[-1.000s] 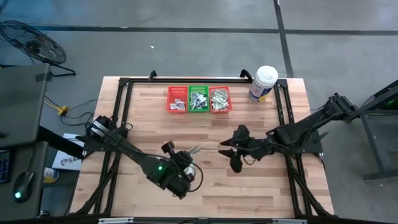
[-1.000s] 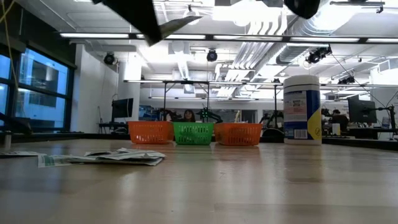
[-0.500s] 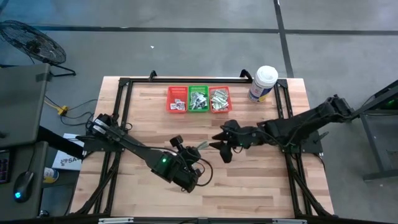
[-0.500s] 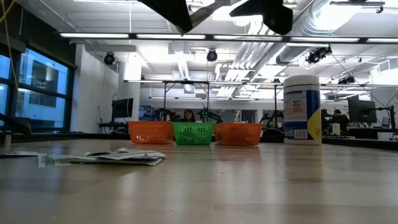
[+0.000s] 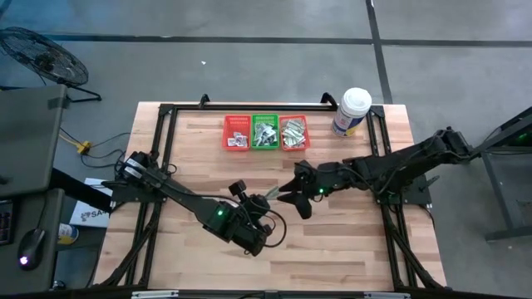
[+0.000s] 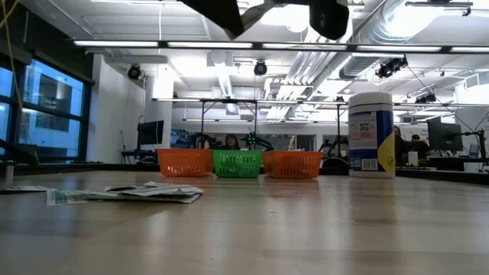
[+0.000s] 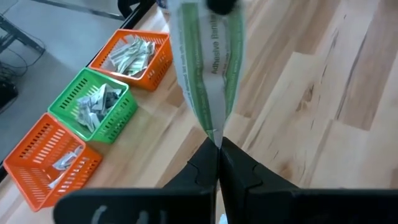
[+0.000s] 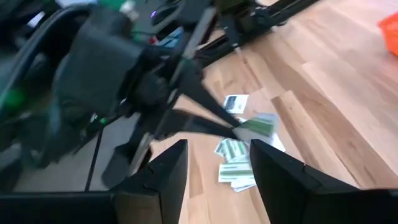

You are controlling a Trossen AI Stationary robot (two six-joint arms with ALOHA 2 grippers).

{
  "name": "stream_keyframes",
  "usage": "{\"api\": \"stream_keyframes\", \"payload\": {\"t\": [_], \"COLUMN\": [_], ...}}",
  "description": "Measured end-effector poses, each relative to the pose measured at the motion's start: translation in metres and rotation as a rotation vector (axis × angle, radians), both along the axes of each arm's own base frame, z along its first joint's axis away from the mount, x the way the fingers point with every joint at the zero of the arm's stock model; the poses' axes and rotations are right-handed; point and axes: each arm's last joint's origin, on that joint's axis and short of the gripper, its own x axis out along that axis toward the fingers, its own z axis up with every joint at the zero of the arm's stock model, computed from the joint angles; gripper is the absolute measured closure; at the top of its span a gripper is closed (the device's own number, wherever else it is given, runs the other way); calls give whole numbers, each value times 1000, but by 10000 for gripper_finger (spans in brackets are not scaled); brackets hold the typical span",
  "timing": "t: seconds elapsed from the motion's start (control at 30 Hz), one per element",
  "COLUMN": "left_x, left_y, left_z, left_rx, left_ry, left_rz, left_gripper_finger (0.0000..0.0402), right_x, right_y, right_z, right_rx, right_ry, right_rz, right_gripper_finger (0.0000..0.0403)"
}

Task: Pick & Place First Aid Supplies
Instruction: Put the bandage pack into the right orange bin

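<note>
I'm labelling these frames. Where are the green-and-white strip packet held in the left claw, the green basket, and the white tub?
green-and-white strip packet (image 7: 208, 68): left wrist view, middle of the printed strip.
green basket (image 7: 118, 118): left wrist view, its mesh side wall.
white tub (image 6: 371, 137): low view, on the blue label.

The green-and-white strip packet (image 7: 208, 68) reads "Adhesive Banda…", the rest cut off.

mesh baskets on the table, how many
3, side by side in a row at the table's far edge: one red basket at the left end, the green basket in the middle, another red basket at the right end.
</note>
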Motion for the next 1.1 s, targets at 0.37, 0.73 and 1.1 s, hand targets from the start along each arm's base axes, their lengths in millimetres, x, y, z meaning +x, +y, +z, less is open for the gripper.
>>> {"api": "stream_keyframes", "payload": {"t": [0.37, 0.73, 1.1], "left_x": [8, 11, 11], "left_y": [2, 2, 2], "left_z": [3, 4, 4], "left_rx": [-27, -62, -68], "left_ry": [-69, -74, -66], "left_rz": [9, -12, -16], "left_gripper_finger": [401, 401, 401], "right_x": [2, 2, -4], "right_y": [-8, -17, -19], "right_z": [0, -1, -5], "right_rx": [82, 54, 73], "right_ry": [12, 17, 99], "right_rz": [-86, -190, -150], "right_gripper_finger": [235, 235, 235]}}
